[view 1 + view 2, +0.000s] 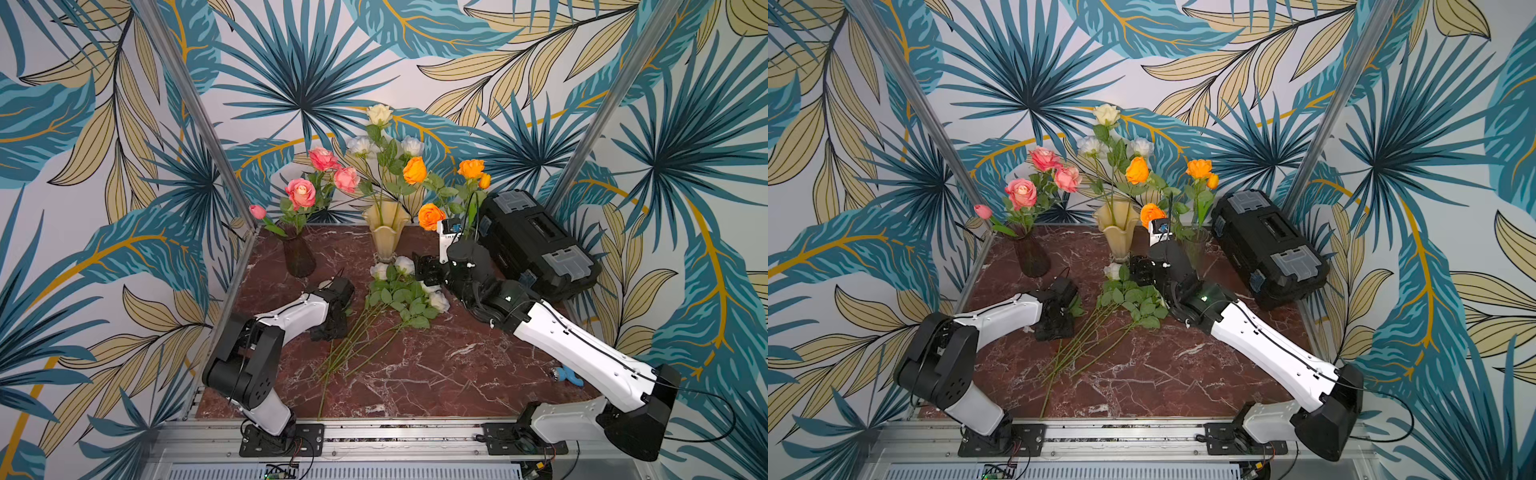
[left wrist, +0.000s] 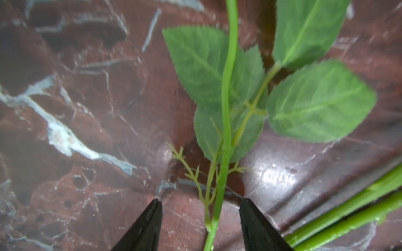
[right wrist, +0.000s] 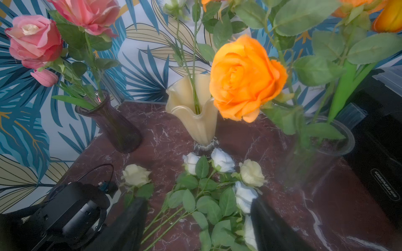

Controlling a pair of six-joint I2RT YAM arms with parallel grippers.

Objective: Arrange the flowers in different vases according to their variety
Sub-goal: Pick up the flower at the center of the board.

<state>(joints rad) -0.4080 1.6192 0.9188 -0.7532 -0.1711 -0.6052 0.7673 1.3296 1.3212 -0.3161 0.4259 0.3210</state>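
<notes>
- The left claw (image 2: 201, 201) stands released, its two fingers (image 2: 148, 226) apart on either side of a green stem (image 2: 226, 121) lying on the table (image 2: 87, 130), touching neither.
- The right claw (image 3: 199, 201) is released, holding nothing, above the loose white roses (image 3: 223, 159); the cream vase (image 3: 191, 117) stands just beyond them.

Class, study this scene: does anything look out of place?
Yes. A bunch of white roses lies flat on the marble table, before the cream vase, while the pink roses stand in the purple vase.
</notes>
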